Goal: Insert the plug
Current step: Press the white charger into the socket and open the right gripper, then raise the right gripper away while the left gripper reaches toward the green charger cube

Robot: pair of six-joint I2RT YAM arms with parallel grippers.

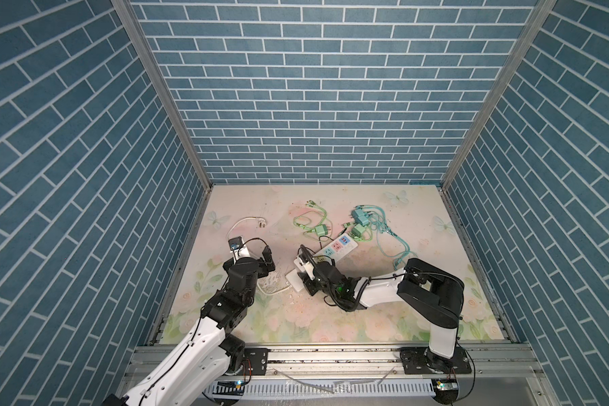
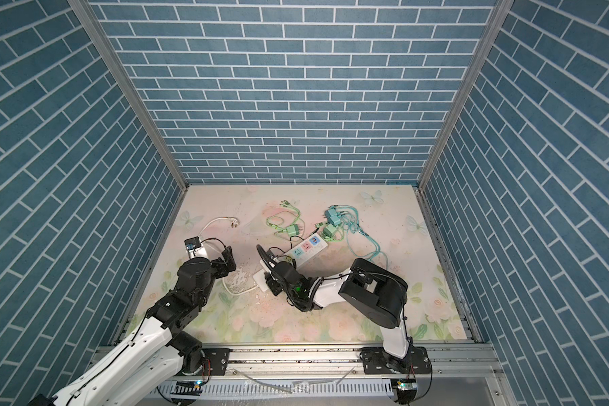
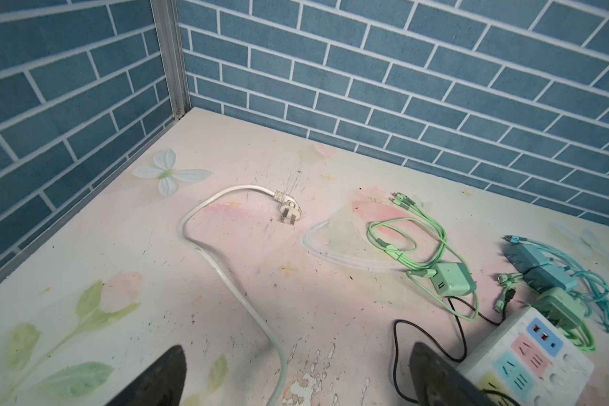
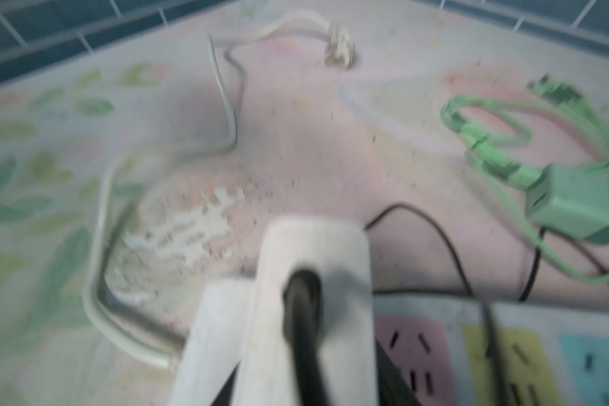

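Over the near end of the power strip (image 1: 338, 247), around the middle of the bench (image 1: 384, 316), your right gripper (image 4: 306, 378) sits close about the one white plug (image 4: 317, 253) on its black cord (image 4: 301, 334). That wrist view is blurred, so you cannot tell whether the jaws clasp the plug or stand clear, nor whether its pins are seated. Your left gripper (image 3: 296, 348) hangs toward the left edge, fingers (image 3: 155, 379) spread wide and free. You have one strip, lying slantwise, with pink, blue and yellow sockets showing. Its white cord (image 3: 225, 281) curls toward the far left corner and ends in one wall plug (image 3: 289, 212). Toward the far edge lie four chargers: a green charger (image 3: 452, 281) near the strip, a second green charger (image 3: 559, 305) at its far end, two teal chargers (image 3: 528, 255) side by side, plus one green cable bundle (image 3: 392, 250) and one teal tangle (image 3: 605, 291).
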